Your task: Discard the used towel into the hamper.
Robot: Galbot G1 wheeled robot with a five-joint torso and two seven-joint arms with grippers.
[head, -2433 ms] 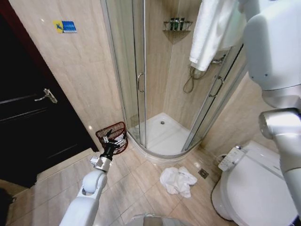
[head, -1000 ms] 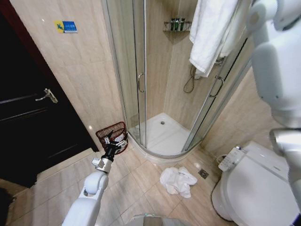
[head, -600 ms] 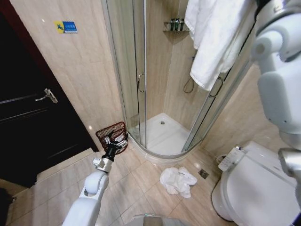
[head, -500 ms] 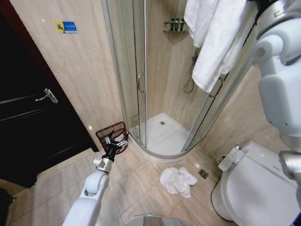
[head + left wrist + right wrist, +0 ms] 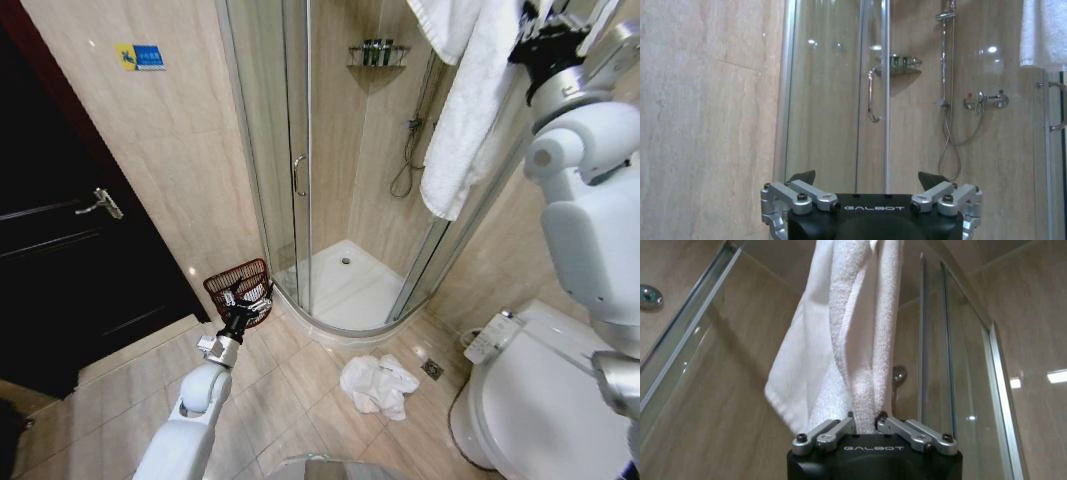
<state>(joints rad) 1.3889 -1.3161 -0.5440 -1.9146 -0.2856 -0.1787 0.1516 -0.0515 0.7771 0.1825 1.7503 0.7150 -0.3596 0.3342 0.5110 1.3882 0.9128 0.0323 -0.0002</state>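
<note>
- Upper right of the head view: right claw [image 5: 865, 426] is clamped on a white towel [image 5: 470, 110], held high beside the shower glass [image 5: 270, 150]; the cloth still hangs from above it.
- Left claw [image 5: 867, 181] has its fingers spread wide and holds nothing; it sits low, left of centre, just by the hamper [image 5: 238, 285].
- Hamper stands on the floor against the wall, lower left of centre, well apart from the towel.
- A second towel [image 5: 378, 384] lies crumpled on the tiles.
- Progress, judged: towel grasped but not yet lifted; carry-over and drop into hamper not yet done.

White towel [image 5: 470, 110] hangs high; wicker hamper [image 5: 240, 285] stands by shower.
</note>
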